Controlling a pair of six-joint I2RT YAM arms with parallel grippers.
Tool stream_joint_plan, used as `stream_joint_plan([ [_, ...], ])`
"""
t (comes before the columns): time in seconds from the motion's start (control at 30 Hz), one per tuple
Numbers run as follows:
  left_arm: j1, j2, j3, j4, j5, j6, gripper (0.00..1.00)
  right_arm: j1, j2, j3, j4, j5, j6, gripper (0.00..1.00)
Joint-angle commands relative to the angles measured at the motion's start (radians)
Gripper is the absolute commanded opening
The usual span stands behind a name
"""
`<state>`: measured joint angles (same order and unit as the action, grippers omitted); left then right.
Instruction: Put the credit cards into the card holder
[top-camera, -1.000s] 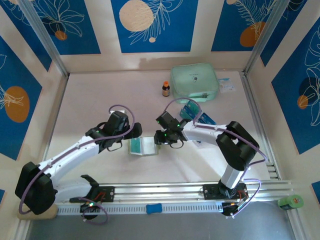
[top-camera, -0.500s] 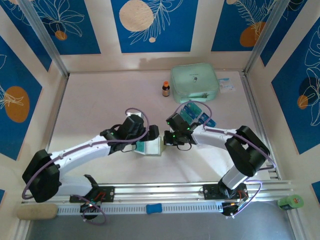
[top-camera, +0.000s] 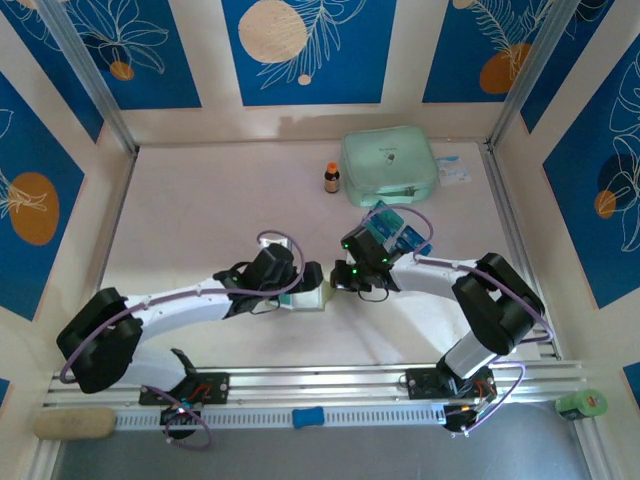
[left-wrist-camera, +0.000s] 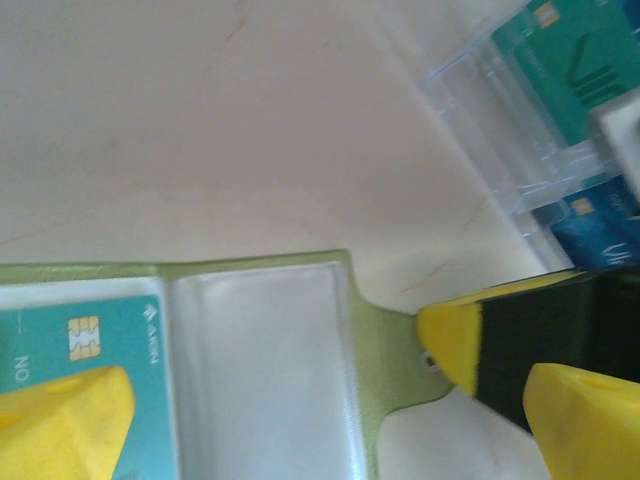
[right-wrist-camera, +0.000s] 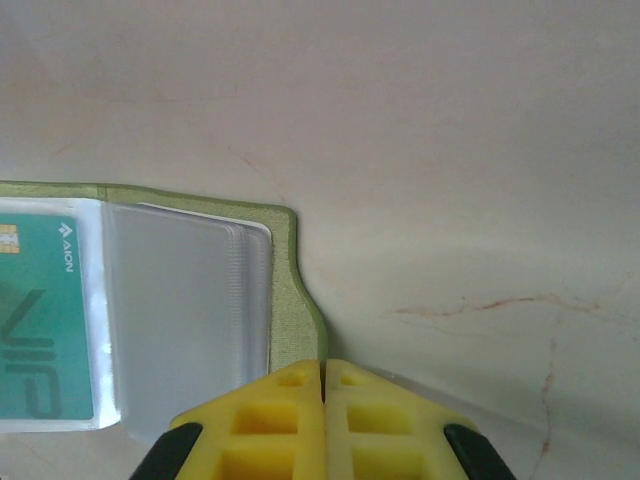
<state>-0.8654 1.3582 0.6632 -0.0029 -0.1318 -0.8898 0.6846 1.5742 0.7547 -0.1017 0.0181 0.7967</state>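
A: Right gripper (right-wrist-camera: 322, 390)?
B: Pads are seen pressed together, set at the snap flap of the card holder (right-wrist-camera: 288, 262). The flap is nipped. The holder is probably being pinned so it lies open.

A: Left gripper (left-wrist-camera: 320, 425)?
B: Fingers are spread wide over the opened holder, and nothing is gripped.

A: Credit cards (left-wrist-camera: 90, 345)?
B: One is seated in a clear pocket and the next pocket is empty. Others are stacked in the clear tray (left-wrist-camera: 470, 95) nearby, toward the right edge of the table (top-camera: 200, 200). The holder is placed mid-table.
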Motion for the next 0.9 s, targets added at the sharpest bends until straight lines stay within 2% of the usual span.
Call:
stream_joint_plan([
  [0.0,-0.007,0.008,-0.032,0.043,-0.026,-0.001,1.00,-0.010,-0.004,-0.011,0.026,-0.036,0.006,0.00],
  [0.13,-0.007,0.015,-0.054,0.043,-0.040,0.008,1.00,-0.011,-0.005,-0.009,0.024,-0.042,0.008,0.01],
  [0.37,-0.007,0.021,-0.073,0.053,-0.061,0.042,1.00,-0.010,-0.054,0.010,-0.018,-0.025,0.015,0.12],
  [0.67,-0.007,0.030,-0.079,0.060,-0.067,0.071,1.00,0.000,-0.083,0.085,-0.064,-0.023,0.014,0.13],
  [0.87,-0.007,0.026,-0.080,0.066,-0.063,0.077,1.00,0.009,0.006,0.153,-0.056,-0.060,0.019,0.12],
])
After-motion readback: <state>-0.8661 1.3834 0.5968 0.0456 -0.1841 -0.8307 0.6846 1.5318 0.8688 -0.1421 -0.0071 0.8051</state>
